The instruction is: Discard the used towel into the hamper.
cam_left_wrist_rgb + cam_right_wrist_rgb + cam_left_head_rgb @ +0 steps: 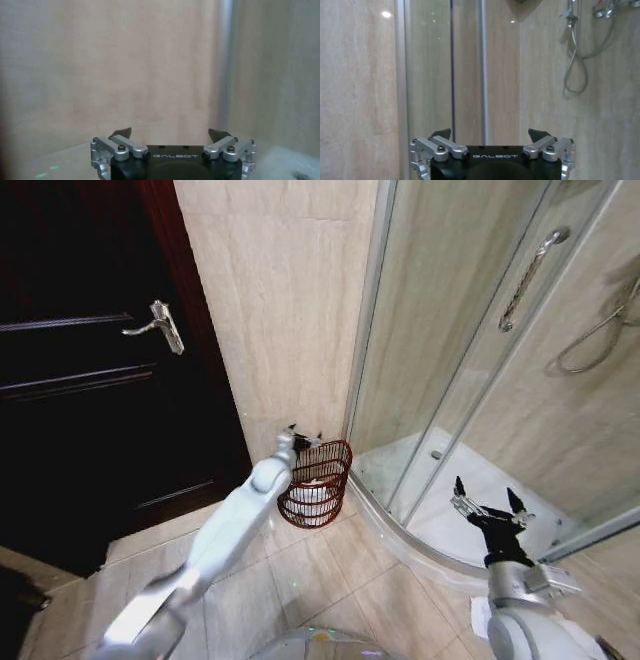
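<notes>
The hamper (pixel 315 483) stands on the tiled floor (pixel 300 580) against the beige wall, between the dark door (pixel 90 380) and the glass shower enclosure (pixel 470 350). A white towel (pixel 312 494) lies inside it. The left claw (pixel 300 435) hovers just above the rim's far side, spread wide and holding nothing. The drop looks done; what remains is drawing the arm back clear of the rim. The right claw (pixel 487 500) waits by the shower tray, open and empty.
</notes>
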You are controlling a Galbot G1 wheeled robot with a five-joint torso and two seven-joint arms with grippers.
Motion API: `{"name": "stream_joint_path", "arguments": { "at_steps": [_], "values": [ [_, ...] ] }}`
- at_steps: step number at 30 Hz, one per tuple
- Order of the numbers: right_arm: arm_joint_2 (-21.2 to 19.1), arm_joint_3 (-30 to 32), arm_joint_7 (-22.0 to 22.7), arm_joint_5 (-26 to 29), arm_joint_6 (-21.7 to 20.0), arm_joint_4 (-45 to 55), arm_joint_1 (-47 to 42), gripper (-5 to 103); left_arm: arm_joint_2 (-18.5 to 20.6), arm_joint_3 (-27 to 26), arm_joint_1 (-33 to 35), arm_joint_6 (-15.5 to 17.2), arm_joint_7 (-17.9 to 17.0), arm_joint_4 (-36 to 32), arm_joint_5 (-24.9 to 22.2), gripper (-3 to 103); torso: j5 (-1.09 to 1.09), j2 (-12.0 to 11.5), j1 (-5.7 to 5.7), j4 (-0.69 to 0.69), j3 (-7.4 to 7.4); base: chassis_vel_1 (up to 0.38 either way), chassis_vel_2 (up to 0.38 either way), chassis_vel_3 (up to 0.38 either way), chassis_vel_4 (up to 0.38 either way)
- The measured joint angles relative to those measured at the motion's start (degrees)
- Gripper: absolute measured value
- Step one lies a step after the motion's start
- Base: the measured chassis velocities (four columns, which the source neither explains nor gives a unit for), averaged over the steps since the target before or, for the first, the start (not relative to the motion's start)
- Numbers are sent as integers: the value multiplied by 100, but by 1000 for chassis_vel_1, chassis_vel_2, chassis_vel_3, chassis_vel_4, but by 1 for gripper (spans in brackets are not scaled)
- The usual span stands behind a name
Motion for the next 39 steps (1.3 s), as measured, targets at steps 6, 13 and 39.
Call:
{"name": "stream_joint_path", "arguments": {
  "at_steps": [6,13,39],
  "values": [
    [-51,-51,-68,-18,-16,53,-136,100,-68,-1195,1599,-354,44,-1016,286,100,0,0,0,2,0,0,0,0,0],
    [67,-261,-322,-339,149,-44,-344,100,-430,-2477,3118,-684,715,-2078,688,100,3,1,-1,1,0,0,0,0,0],
    [278,-204,-598,-587,589,173,-671,100,-940,-2579,3990,-1017,884,-2750,1629,100,2,0,0,-1,1,0,0,0,0]
  ]
}}
